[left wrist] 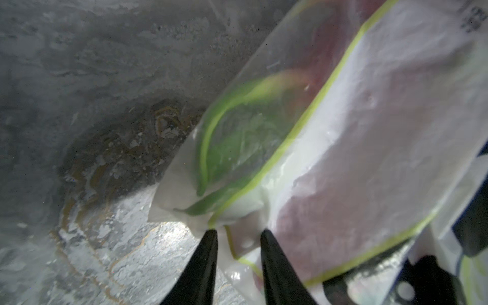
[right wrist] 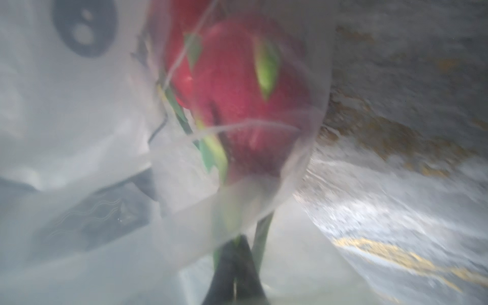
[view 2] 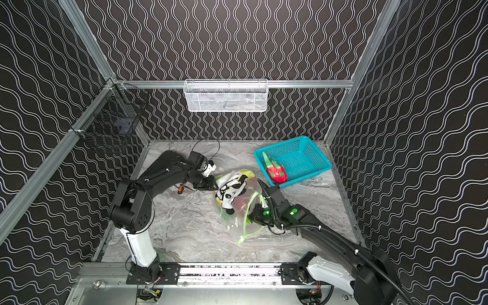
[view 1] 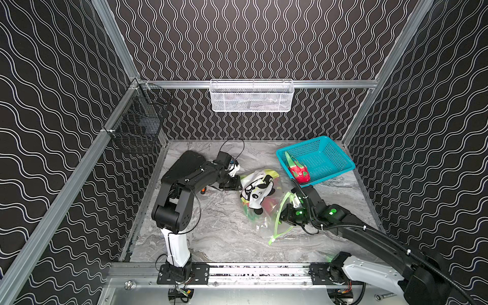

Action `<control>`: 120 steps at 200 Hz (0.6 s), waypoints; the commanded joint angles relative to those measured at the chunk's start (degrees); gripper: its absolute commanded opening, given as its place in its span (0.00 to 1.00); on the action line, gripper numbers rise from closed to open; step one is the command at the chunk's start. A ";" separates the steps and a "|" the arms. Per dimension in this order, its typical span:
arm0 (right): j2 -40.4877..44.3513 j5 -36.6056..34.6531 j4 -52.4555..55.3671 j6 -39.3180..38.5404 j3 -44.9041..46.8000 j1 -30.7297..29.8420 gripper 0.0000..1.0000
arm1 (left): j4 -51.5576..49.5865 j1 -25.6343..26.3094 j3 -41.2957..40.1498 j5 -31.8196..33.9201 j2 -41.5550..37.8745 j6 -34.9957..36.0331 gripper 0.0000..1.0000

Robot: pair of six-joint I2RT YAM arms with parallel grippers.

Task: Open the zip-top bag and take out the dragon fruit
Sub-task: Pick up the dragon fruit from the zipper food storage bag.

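Progress: roughly a third in, by my estimate.
- Bag lies mid-table, slightly toward the right edge. Its mouth is already open, and the lime zip strip hangs in two loose loops toward the near edge.
- One loose dragon fruit sits in the teal basket at the far right corner of the table.
- Bagged dragon fruit is inside the film, near the mouth. A second red shape shows behind it; I can't be sure of the count.

Tools:
- Left tool: narrow gap, pinching the white sealed end of the bag opposite the mouth and anchoring it.
- Right tool: reached into the mouth, tips pressed together. It seems to nip a green leaf tip of the bagged dragon fruit, but the wrist view is blurred and film may be caught too.

Left to do: draw that fruit clear of the mouth, then whatever remains inside.

Materials:
- Bag: thin, crinkly clear film, slack and wrinkled, with an opaque white panda panel and yellow-green edging. It will likely drag along unless held.
- Fruit: oval, glossy red skin, finely pebbled, with stiff pointed green scales.
- Basket: rigid plastic lattice, rectangular with flared walls.
- Table: smooth grey marble-look surface, faintly reflective.
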State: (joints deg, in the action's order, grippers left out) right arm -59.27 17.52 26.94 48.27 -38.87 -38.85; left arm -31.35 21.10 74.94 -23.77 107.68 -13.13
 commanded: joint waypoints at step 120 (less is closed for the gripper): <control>13.92 7.58 17.11 4.50 -11.69 0.00 0.00 | -1.43 0.42 1.47 -1.89 -1.77 -0.14 0.32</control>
State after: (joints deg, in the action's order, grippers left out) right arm -47.37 25.19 40.84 51.72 -45.32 -38.81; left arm -31.53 21.50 75.11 -24.73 106.59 -13.30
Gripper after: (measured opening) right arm 0.049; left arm 0.323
